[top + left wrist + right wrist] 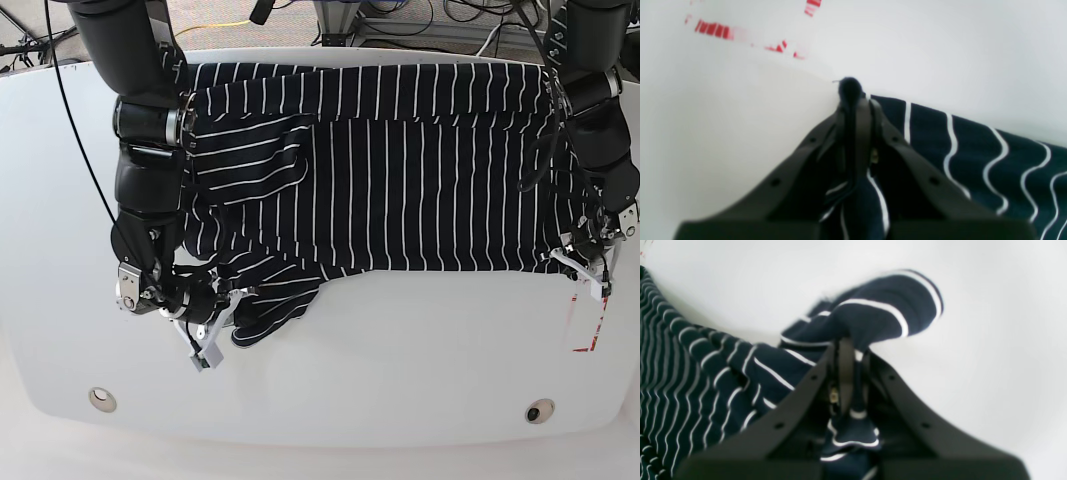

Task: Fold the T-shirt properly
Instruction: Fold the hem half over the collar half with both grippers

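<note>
— Base view, far left first: what's the right gripper [228, 302] doing?
— Fingers pinched tight on a bunched sleeve of the T-shirt [400, 160], near the table's [380, 370] front-left, with bare white surface beyond it.
— And the middle?
— Shirt spread across the back half, its rear edge at the table's far rim; the front half lies open.
— Right side?
— Left gripper [572, 258] clamped on the shirt's corner, just beside red tape [585, 325]. Two round holes [540, 411] sit near the front edge.

T-shirt [400, 170] on table [400, 380], seemingly between grippers
</note>
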